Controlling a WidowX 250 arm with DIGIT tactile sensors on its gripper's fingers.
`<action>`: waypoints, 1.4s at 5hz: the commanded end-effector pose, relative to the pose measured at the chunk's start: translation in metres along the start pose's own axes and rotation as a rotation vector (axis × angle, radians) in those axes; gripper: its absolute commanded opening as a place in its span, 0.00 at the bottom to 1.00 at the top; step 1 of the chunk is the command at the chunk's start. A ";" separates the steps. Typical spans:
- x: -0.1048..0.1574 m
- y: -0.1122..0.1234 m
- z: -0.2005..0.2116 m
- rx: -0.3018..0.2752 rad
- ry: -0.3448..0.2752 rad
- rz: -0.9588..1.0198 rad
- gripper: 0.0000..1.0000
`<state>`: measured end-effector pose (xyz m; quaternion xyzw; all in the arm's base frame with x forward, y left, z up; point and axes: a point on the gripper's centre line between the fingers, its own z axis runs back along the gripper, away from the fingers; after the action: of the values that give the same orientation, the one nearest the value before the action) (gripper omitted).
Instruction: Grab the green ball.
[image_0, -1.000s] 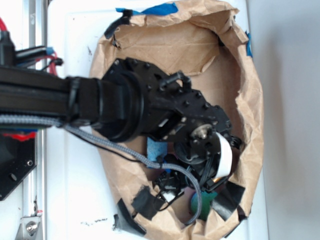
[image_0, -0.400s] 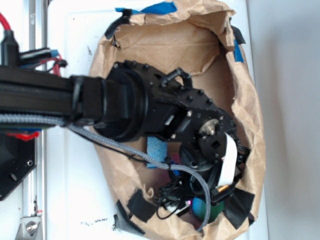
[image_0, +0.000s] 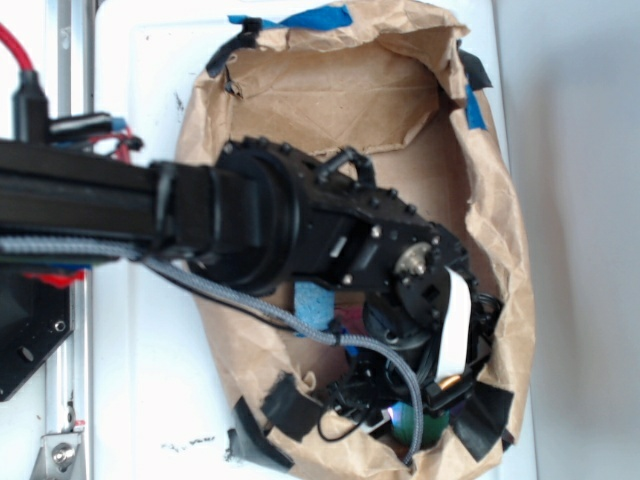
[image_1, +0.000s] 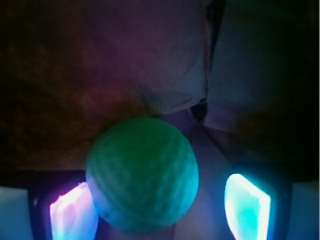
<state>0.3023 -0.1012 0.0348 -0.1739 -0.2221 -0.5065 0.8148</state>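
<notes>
The green ball (image_1: 142, 175) fills the lower middle of the wrist view, round and dimpled, resting on the brown paper floor. My gripper (image_1: 160, 205) is open around it. The left finger (image_1: 72, 212) glows pink and sits against the ball's side. The right finger (image_1: 247, 200) glows cyan and stands apart from the ball with a clear gap. In the exterior view only a sliver of the ball (image_0: 434, 428) shows in the bag's lower right corner, under the black arm (image_0: 330, 230) and its grey cable; the fingers are partly hidden there.
A crumpled brown paper bag (image_0: 330, 90) walls in the whole work area, patched with black tape (image_0: 290, 405) and blue tape (image_0: 320, 17). A light blue sponge (image_0: 312, 303) lies under the arm. A metal rail (image_0: 75, 60) runs down the left.
The arm has reached further toward the bag's lower right corner and closer over the ball. The bag's right rim has shifted slightly.
</notes>
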 end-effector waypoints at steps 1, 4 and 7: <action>0.025 -0.028 -0.005 -0.060 -0.026 -0.159 1.00; 0.023 -0.030 -0.004 -0.053 -0.018 -0.146 0.00; 0.026 -0.020 0.014 -0.012 -0.024 -0.086 0.00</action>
<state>0.2875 -0.1123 0.0349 -0.1924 -0.1990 -0.5322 0.8001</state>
